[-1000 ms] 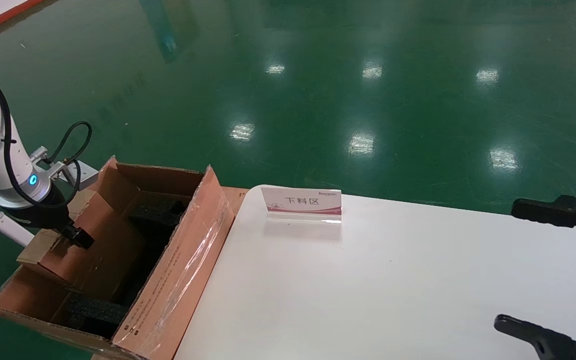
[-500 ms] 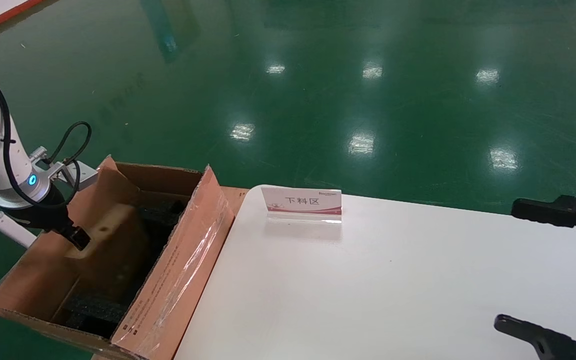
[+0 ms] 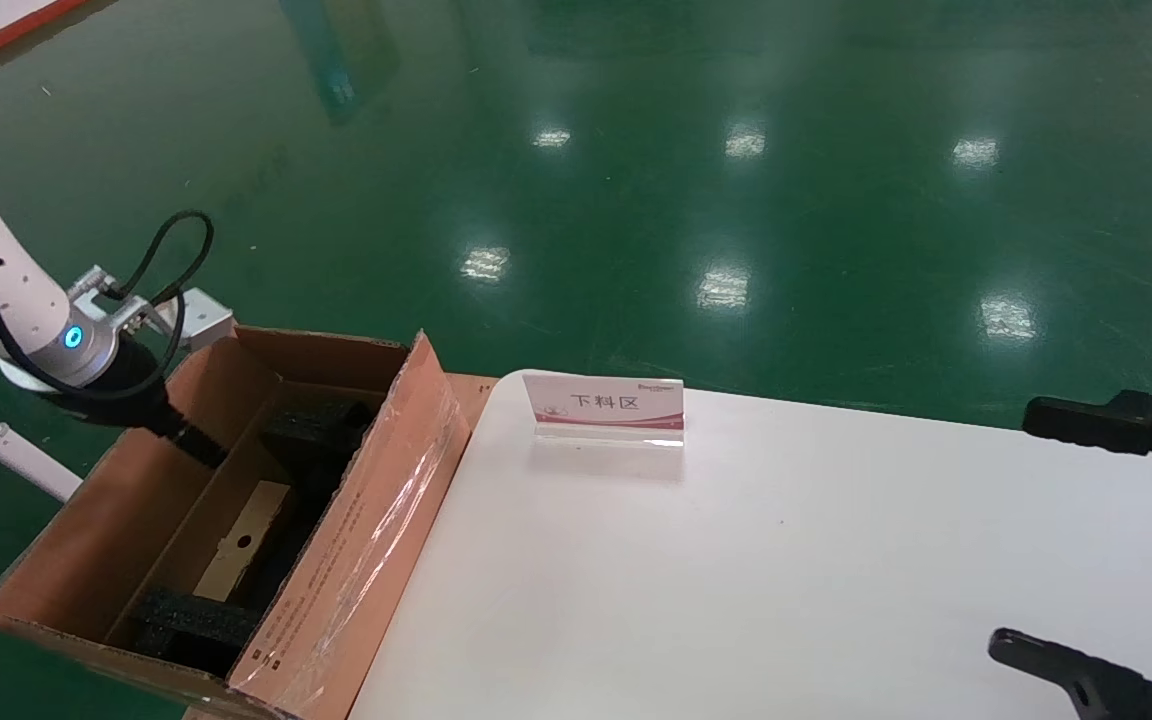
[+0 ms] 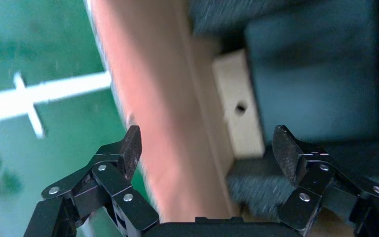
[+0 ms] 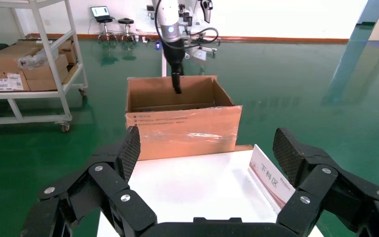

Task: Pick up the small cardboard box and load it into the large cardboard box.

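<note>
Small cardboard box (image 3: 244,541) below left claw (image 3: 198,447)

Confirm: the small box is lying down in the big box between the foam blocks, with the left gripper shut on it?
Not quite. The small box does lie in the big box between the foam blocks, but the left gripper is open above it, as the left wrist view shows.

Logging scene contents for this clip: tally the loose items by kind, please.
Cardboard boxes: 2, the small cardboard box lying inside the large cardboard box.
Black foam blocks: 2 visible.
Sign stand: 1.
Total: 5.
</note>
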Action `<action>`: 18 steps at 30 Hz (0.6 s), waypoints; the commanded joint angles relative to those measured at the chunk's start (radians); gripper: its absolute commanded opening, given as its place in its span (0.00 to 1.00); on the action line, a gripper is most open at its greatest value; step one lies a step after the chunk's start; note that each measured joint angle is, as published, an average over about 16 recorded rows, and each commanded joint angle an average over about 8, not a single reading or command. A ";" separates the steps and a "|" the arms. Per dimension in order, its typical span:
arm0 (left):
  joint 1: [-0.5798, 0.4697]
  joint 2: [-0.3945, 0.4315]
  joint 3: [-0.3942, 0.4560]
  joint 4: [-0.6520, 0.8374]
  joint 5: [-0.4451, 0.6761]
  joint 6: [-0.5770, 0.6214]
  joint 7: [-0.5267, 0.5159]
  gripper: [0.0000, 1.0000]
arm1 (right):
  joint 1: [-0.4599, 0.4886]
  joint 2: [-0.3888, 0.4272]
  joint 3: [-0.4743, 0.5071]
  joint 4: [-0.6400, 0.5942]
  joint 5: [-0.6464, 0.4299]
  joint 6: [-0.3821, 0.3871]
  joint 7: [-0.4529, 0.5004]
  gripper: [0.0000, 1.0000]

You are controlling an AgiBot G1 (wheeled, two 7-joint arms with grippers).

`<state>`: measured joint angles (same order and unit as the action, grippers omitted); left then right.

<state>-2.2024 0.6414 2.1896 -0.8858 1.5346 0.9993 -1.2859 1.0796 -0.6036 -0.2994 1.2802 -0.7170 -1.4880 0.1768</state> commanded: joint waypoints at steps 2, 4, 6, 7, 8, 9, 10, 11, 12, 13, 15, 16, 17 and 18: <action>-0.040 -0.039 -0.014 -0.079 0.007 -0.035 0.019 1.00 | 0.000 0.000 0.000 0.000 0.000 0.000 0.000 1.00; -0.071 -0.078 -0.029 -0.141 0.001 -0.057 0.034 1.00 | 0.000 0.000 0.000 0.000 0.000 0.000 0.000 1.00; -0.101 -0.120 -0.046 -0.203 -0.013 -0.075 0.055 1.00 | 0.000 0.000 0.000 0.000 0.000 0.000 0.000 1.00; -0.115 -0.141 -0.056 -0.231 -0.024 -0.083 0.068 1.00 | 0.000 0.000 0.000 0.000 0.000 0.000 0.000 1.00; -0.127 -0.161 -0.065 -0.258 -0.037 -0.088 0.083 1.00 | 0.000 0.000 0.000 0.000 0.000 0.000 0.000 1.00; -0.139 -0.179 -0.074 -0.281 -0.050 -0.093 0.098 1.00 | 0.000 0.000 -0.001 0.000 0.000 0.000 0.000 1.00; -0.148 -0.196 -0.084 -0.302 -0.066 -0.096 0.115 1.00 | 0.000 0.000 -0.001 0.000 0.000 0.000 0.000 1.00; -0.156 -0.212 -0.093 -0.321 -0.083 -0.099 0.134 1.00 | 0.000 0.000 -0.001 0.000 0.000 0.000 0.000 1.00; -0.162 -0.226 -0.101 -0.337 -0.102 -0.101 0.154 1.00 | 0.000 0.000 -0.001 0.000 0.000 0.000 0.000 1.00; -0.167 -0.238 -0.109 -0.349 -0.121 -0.102 0.174 1.00 | 0.000 0.000 -0.001 0.000 0.000 0.000 0.000 1.00; -0.172 -0.257 -0.123 -0.367 -0.156 -0.101 0.215 1.00 | 0.000 0.000 -0.001 0.000 0.001 0.000 0.000 1.00; -0.174 -0.264 -0.129 -0.373 -0.173 -0.099 0.235 1.00 | 0.000 0.000 -0.001 0.000 0.001 0.000 0.000 1.00; -0.174 -0.270 -0.134 -0.378 -0.188 -0.097 0.252 1.00 | 0.000 0.000 -0.001 0.000 0.001 0.000 0.000 1.00; -0.174 -0.274 -0.137 -0.380 -0.199 -0.095 0.266 1.00 | 0.000 0.000 -0.001 0.000 0.001 0.000 -0.001 1.00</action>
<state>-2.3767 0.3750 2.0567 -1.2611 1.3501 0.9053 -1.0367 1.0799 -0.6033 -0.3003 1.2799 -0.7166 -1.4877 0.1763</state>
